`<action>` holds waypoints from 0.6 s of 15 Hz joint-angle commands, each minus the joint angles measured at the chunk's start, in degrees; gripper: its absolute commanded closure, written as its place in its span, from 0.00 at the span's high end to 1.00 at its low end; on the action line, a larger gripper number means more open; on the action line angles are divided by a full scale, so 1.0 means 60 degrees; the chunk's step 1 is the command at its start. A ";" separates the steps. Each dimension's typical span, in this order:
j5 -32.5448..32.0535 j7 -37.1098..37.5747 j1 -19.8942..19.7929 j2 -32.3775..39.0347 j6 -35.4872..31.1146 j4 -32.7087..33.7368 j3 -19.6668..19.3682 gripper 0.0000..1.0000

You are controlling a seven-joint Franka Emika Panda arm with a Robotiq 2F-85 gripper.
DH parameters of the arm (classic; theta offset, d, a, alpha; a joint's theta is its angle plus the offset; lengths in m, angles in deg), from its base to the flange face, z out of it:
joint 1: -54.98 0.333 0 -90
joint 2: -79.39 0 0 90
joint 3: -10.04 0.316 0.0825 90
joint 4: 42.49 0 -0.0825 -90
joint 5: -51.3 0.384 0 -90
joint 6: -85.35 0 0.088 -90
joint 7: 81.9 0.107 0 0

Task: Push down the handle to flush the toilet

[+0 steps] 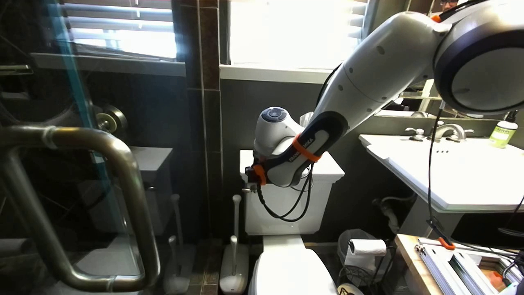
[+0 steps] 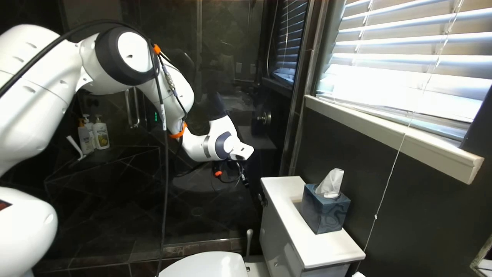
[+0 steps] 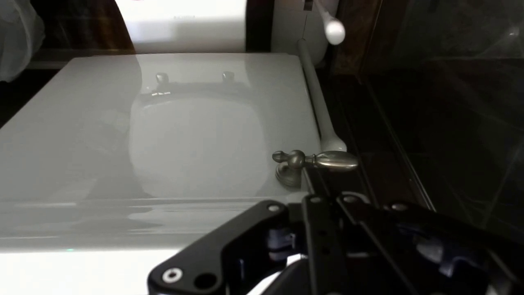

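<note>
The white toilet shows in both exterior views, with its tank (image 1: 282, 209) against the wall and its lid (image 2: 207, 265) down. The tank front also fills much of the wrist view (image 3: 196, 143). The handle (image 3: 335, 160) is a short brushed-metal lever on the tank's front corner, lying about level. It shows small in both exterior views (image 1: 249, 189) (image 2: 263, 199). My gripper (image 3: 329, 200) is shut and looks empty. Its fingertips are close to the handle on the tank-lid side, with a visible gap between them. In the exterior views the fingers are mostly hidden or too dark to make out.
A blue tissue box (image 2: 324, 209) stands on the tank lid. A white toilet brush (image 1: 233, 262) stands beside the toilet near the glass shower wall with its metal door bar (image 1: 139, 213). A sink (image 1: 446, 172) and a paper roll (image 1: 368, 247) are on the other side.
</note>
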 commanded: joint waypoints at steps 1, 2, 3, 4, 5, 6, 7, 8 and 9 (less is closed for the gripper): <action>0.0479 -0.0107 -0.0109 0.0957 -0.0106 0.1005 0.0006 0.00; 0.0552 -0.0129 -0.0152 0.1168 -0.0047 0.1241 0.0013 0.00; 0.0607 -0.0168 -0.0223 0.1392 -0.0111 0.1488 0.0027 0.00; 0.0699 -0.0205 -0.0306 0.1573 0.0003 0.1721 0.0091 0.00; 0.0763 -0.0185 -0.0350 0.1805 -0.0018 0.1994 0.0056 0.00; 0.0856 -0.0246 -0.0471 0.1983 0.0054 0.2254 0.0146 0.00; 0.0893 -0.0299 -0.0550 0.2196 0.0037 0.2535 0.0145 0.00; 0.0935 -0.0314 -0.0609 0.2404 0.0083 0.2805 0.0132 0.00; 0.0954 -0.0342 -0.0685 0.2600 0.0176 0.3076 0.0139 0.00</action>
